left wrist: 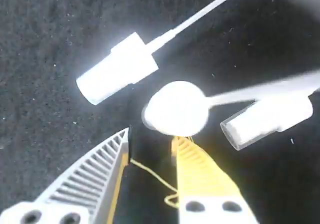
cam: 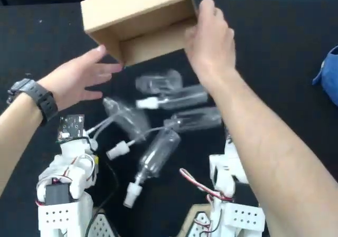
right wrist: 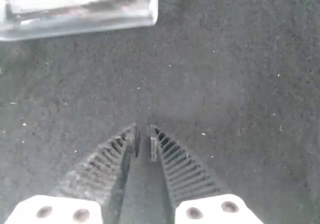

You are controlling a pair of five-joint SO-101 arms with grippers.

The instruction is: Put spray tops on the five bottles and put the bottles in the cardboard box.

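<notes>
Both empty: left end effector slightly apart by a spray top, right end effector together

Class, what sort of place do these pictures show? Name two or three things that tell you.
Probably a robotics lab or workshop bench: two small robot arms stand at a black table, clear spray bottles lie on it, and a person's hands hold a cardboard box.

A black cloth-covered table spreads across the whole frame. A blue thing pokes in at the right edge. A black wristwatch shows at the left edge.
</notes>
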